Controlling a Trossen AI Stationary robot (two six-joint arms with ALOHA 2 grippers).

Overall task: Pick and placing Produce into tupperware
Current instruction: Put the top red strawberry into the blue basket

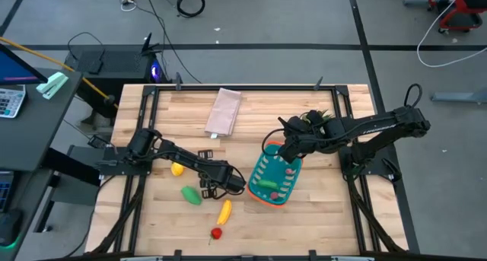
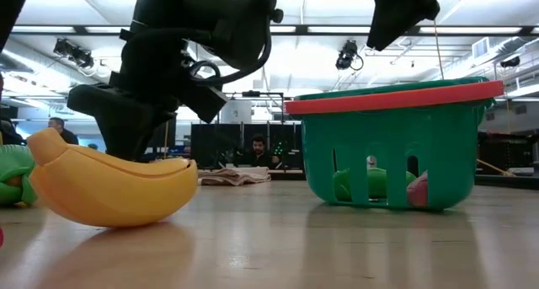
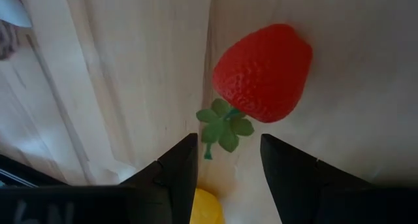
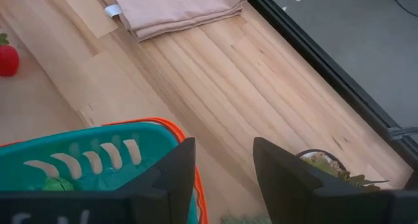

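Wooden worktop (image 1: 319, 208): folded beige cloth (image 1: 224, 112) near the far edge, small potted green plant (image 1: 313, 119) behind the right arm; yellow lemon (image 1: 177, 169), green pod (image 1: 190, 195), yellow toy banana (image 1: 224, 211) and red toy strawberry (image 1: 216, 233) lie loose toward the near edge. Teal slotted plastic basket with orange rim (image 1: 256, 189), mid-worktop, holds green and red pieces, seen through its slots in the low view. Left gripper (image 3: 228, 165), fingers parted and empty, hangs behind the strawberry; right gripper (image 4: 223, 168), likewise parted and empty, hovers above the basket's far rim.

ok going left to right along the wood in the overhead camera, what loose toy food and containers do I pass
yellow lemon → green pod → red strawberry → yellow banana → teal basket. The strawberry and banana lie nearly level in that order.
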